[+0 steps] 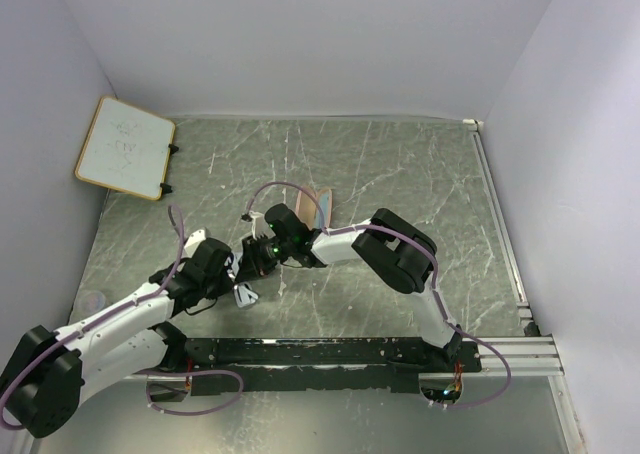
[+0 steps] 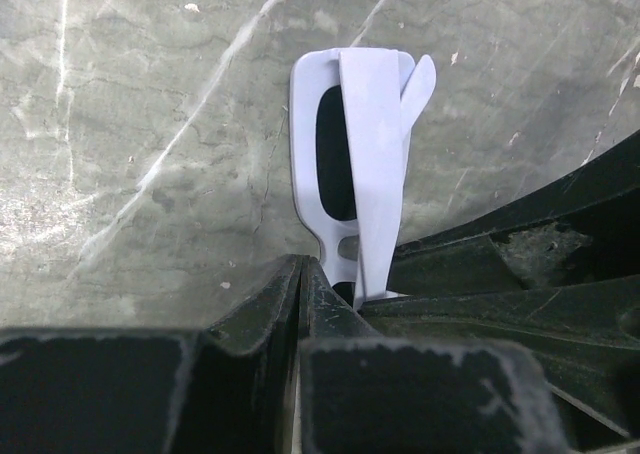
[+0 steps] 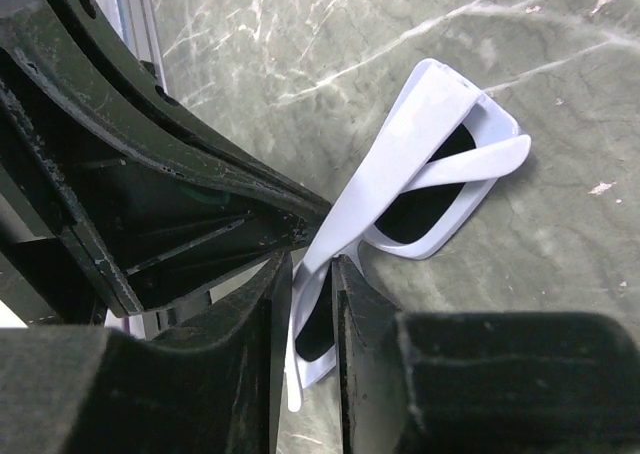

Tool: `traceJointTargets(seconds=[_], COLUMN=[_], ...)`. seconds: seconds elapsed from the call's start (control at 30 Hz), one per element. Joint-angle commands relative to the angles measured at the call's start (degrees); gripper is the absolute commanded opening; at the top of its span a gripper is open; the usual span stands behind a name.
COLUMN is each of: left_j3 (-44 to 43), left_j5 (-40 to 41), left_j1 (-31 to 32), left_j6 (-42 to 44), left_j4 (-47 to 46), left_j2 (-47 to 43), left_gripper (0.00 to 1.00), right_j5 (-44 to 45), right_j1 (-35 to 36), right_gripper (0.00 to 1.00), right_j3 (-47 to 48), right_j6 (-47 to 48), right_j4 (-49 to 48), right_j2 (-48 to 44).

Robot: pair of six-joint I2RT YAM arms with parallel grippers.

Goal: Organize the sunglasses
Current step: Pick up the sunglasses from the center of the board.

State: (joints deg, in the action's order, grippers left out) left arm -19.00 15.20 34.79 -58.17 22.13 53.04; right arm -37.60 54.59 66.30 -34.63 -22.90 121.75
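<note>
Right wrist view: the right hand pinches one end of the folded white sunglasses between its fingers, over the grey marbled desk. The left hand is closed, its tips touching the frame close beside that grip.

Sunglasses: white frame, black lenses. Counter: grey-green, white marble veining. Jaws: black.

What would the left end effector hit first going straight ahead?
Probably the table: the left end effector is shut beside the sunglasses, its tips close above the table top. Depth is unclear.
</note>
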Motion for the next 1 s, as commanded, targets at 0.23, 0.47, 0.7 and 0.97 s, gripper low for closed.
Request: traceJointTargets(seconds=[0.23,0.47,0.7,0.97], left_j3=[1.0,1.2,1.5,-0.5], left_j5=[-0.3,0.0,0.1,2.3], left_j1=[0.7,0.8,0.8,1.3], left_j6=[-0.9,-1.3,-1.5,-0.7], left_j4=[-0.8,-0.5,-0.2,3.4], left_j2=[-1.0,-1.7,-2.1,-5.7], left_gripper=[0.11,0.11,0.11,0.11], right_j5=[-3.1,-4.2,-4.1,-3.0], right_j1=[-0.2,-0.2,-0.2,-0.3], right_gripper=[0.18,0.03,0.0,0.0], right_j3=[0.6,0.6,0.4,0.2], right_j6=[-1.8,-2.2,-2.2,-2.1], right_j4=[-3.9,-4.6,-4.3,-3.8], right_j2=[0.5,0.6,0.4,0.2])
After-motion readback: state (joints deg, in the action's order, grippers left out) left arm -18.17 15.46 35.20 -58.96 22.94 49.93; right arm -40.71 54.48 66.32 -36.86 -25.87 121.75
